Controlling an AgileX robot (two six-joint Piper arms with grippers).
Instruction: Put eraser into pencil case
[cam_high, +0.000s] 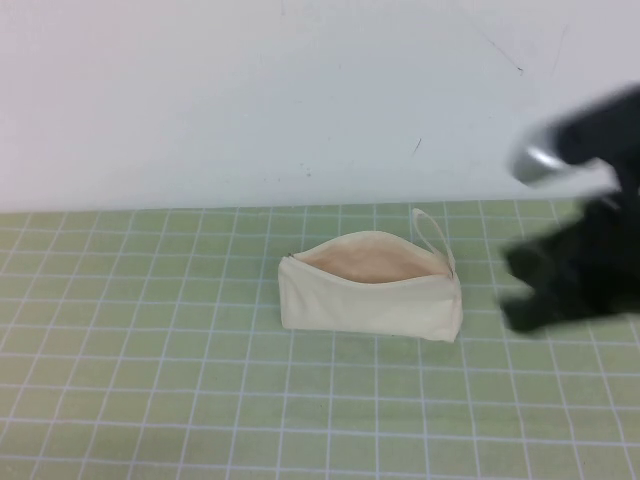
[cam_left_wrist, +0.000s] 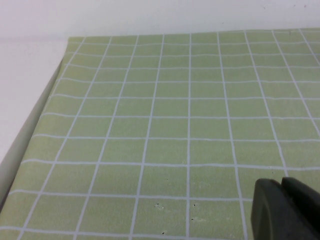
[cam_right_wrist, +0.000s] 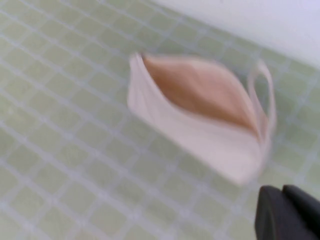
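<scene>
Open pencil case (cam_high: 370, 300) mid mat (cam_high: 150, 400), mouth up and unblocked, right gripper (cam_high: 560, 280) just beside its strap end, left gripper (cam_left_wrist: 285, 210) over bare grid, well apart

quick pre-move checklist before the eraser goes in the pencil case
1. Pencil case mouth open, tan lining showing: ok.
2. Pencil case resting flat on the green grid mat, loop strap off the opening: ok.
3. Eraser located: not ok, it shows in no view.
4. Right gripper beside the case's strap end, above the mat; holding the eraser: cannot tell.
5. Left gripper over bare mat, away from the case: ok.
</scene>
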